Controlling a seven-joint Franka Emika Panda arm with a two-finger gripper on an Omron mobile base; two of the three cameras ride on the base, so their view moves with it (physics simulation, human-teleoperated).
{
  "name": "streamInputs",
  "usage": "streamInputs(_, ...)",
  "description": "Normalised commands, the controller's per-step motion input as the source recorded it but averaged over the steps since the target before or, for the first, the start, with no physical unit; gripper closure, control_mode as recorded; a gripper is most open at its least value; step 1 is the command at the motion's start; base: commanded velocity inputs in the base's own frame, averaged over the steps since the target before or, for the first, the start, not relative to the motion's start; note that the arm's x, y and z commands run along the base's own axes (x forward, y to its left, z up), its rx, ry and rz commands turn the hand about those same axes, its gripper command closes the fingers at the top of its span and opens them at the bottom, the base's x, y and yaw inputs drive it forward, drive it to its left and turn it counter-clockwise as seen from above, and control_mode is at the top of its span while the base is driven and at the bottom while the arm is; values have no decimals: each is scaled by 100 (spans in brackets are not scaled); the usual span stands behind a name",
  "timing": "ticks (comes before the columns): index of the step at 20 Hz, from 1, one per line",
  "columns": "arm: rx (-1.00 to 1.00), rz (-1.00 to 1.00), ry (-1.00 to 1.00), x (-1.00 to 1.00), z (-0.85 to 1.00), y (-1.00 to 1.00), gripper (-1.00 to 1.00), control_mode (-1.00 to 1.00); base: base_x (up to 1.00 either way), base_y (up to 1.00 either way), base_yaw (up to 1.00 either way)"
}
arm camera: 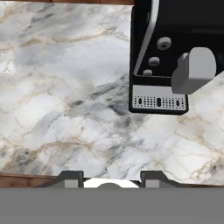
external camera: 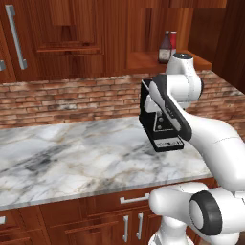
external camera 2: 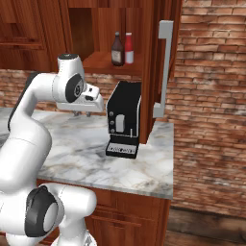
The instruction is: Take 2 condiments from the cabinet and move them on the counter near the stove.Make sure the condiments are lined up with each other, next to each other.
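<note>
Two condiments stand side by side on the shelf of the open cabinet (external camera: 143, 61) (external camera 2: 98, 63): a dark maroon bottle (external camera: 165, 48) (external camera 2: 117, 49) and a slim red bottle (external camera: 173, 41) (external camera 2: 129, 48) touching or nearly touching it. My gripper (external camera 2: 81, 114) (arm camera: 111, 176) hangs well below them, pointing down over the marble counter (external camera: 72, 153) (external camera 2: 81, 144) (arm camera: 65, 87). It is open, with nothing between its fingers. The stove is out of view.
A black coffee machine (external camera: 165, 142) (external camera 2: 124, 120) (arm camera: 175, 43) stands on the counter directly under the shelf, just right of my gripper. A wood door with a long silver handle (external camera 2: 166, 67) juts out right of the niche. The counter ends at the right (external camera 2: 170, 158).
</note>
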Motion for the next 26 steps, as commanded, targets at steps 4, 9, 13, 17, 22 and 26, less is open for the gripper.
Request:
streamInputs(4, 0, 0, 0, -17, 0, 0, -100, -100, 0, 0, 0)
streamInputs(9, 0, -8, -23, -1, 0, 3, -100, -100, 0, 0, 0)
streamInputs(13, 0, -14, -44, 0, 8, 0, -100, -100, 0, 0, 0)
streamInputs(17, 0, -14, -32, 0, 46, 0, -100, -100, 0, 0, 0)
streamInputs(22, 0, -12, -18, -1, 68, 0, -100, -100, 0, 0, 0)
streamInputs(26, 0, -7, -3, -1, 84, -1, -100, -100, 0, 0, 0)
